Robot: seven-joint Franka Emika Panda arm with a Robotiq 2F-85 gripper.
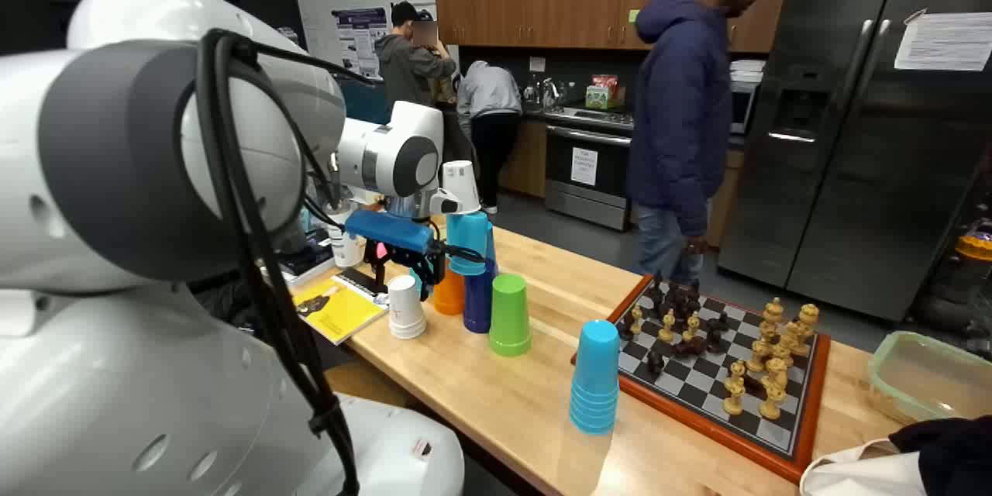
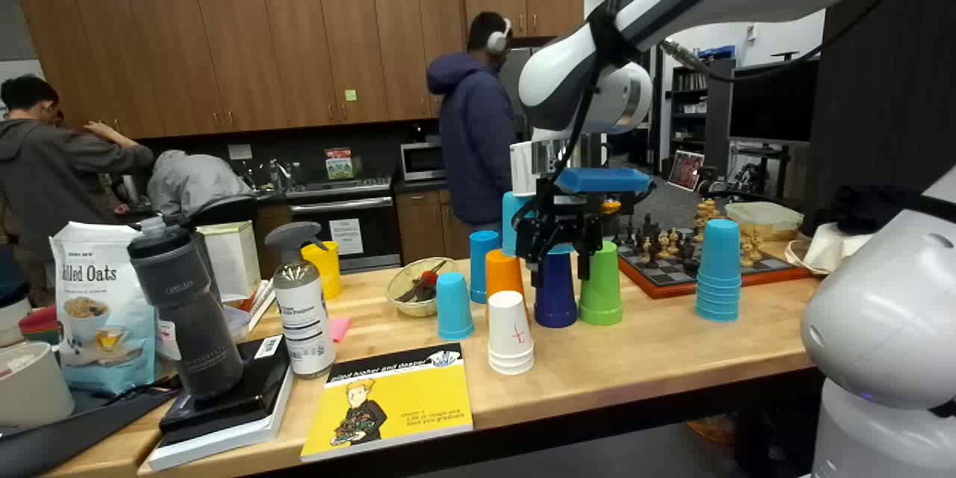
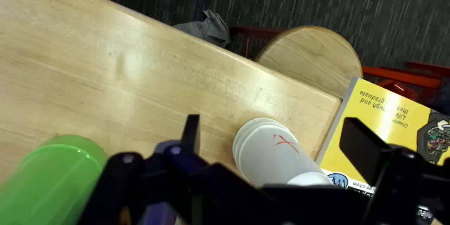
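Pale wood formed the table (image 3: 105,77) beneath the spread jaws; the wrist view showed a white cup stack (image 3: 274,156) between them, green cup (image 3: 56,179) at nine o'clock from it, yellow book (image 3: 383,112) at three. Sideways drift risked toppling the stack.

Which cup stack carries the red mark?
The white stack of nested cups beside the yellow Piled Higher and Deeper book; it alone shows red strokes on its side.

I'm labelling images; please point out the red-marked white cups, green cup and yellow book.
Red-marked white cups (image 3: 269,156): wrist view, side of the top cup.
Green cup (image 1: 510,315): in an exterior view, its side.
Yellow book (image 2: 396,403): in an exterior view, front cover.
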